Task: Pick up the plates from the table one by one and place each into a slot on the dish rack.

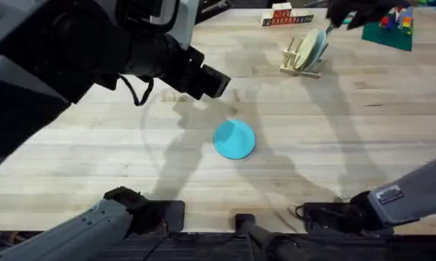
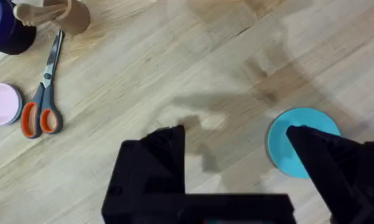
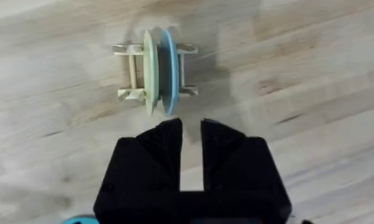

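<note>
Butcher-block planks run across the whole table, and that wide bare wood is where the remaining work sits: the turquoise plate lies flat near the middle, well apart from the dish rack at the far side. Up there the rack holds two plates upright on edge, a cream plate and the pale sky-blue plate side by side between the pegs, which reads as two plates already slotted and one to go. Now the arms: the left arm looms large and dark under the overhead camera, and its wrist view shows why, with the left gripper hanging above the wood, fingers spread wide, one fingertip overlapping the turquoise plate's edge in the picture; whether it touches I cannot tell, but it looks lined up for a pick. The right gripper hovers just short of the rack, fingers nearly together with a narrow gap and nothing between them. Each wrist adds its own detail: the right one separates the two racked plates, which overhead show as two overlapping discs; the left one brings in orange-handled scissors and a small pink dish off to the side, clear of the job.
</note>
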